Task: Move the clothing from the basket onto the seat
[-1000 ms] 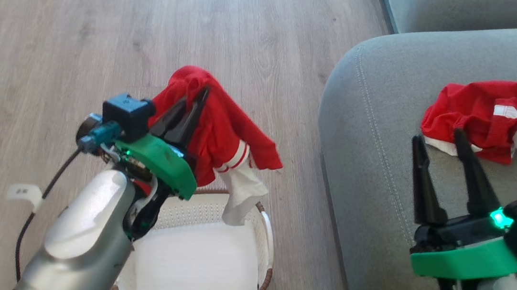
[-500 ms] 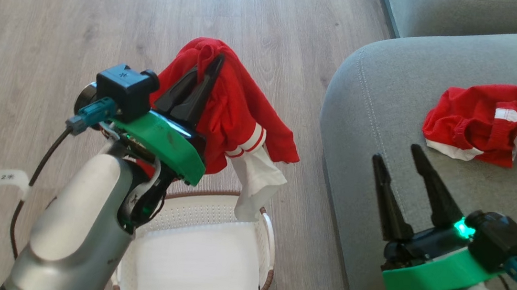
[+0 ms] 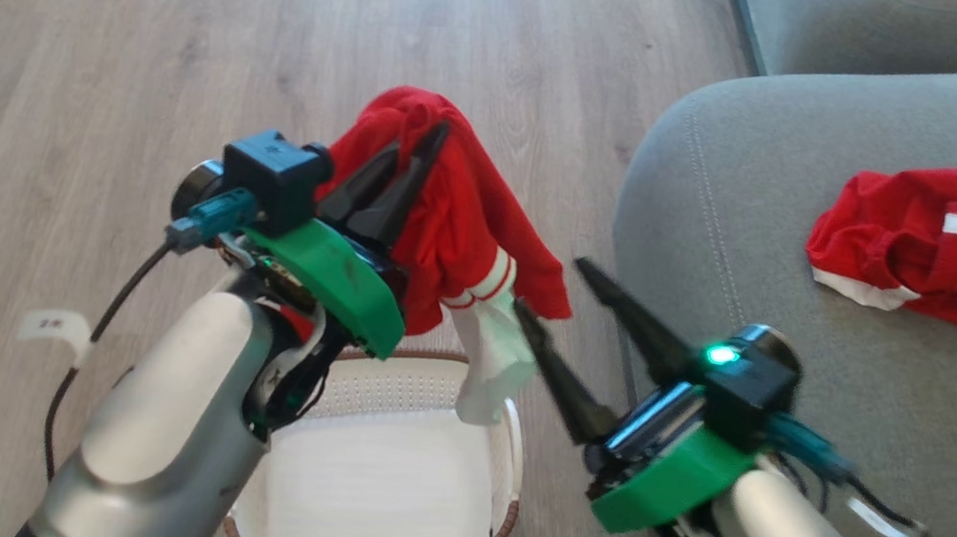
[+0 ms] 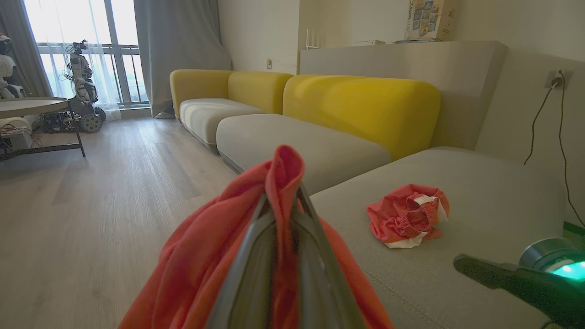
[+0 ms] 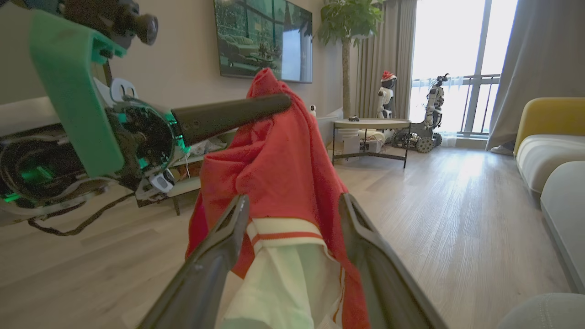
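My left gripper (image 3: 421,142) is shut on one red jersey (image 3: 465,223), held up above the far edge of the cream basket (image 3: 513,450). The jersey's white-striped band and white panel hang down toward the rim. The basket shows nothing inside. My right gripper (image 3: 550,285) is open, its fingers pointing left at that hanging part; in the right wrist view the striped band (image 5: 283,228) sits between the spread fingers (image 5: 228,237). A second red jersey (image 3: 917,239) lies crumpled on the grey-green seat (image 3: 787,381). In the left wrist view the held jersey (image 4: 205,256) drapes over the shut fingers.
Wooden floor (image 3: 155,48) surrounds the basket. Another grey cushion (image 3: 895,28) lies beyond the seat. A yellow-backed sofa (image 4: 361,105) runs along the wall. A round table (image 5: 370,125) and other robots (image 5: 434,109) stand by the window.
My right gripper has swung left, off the seat, to the hanging end of the held jersey. The left gripper has kept its hold and shifted slightly right.
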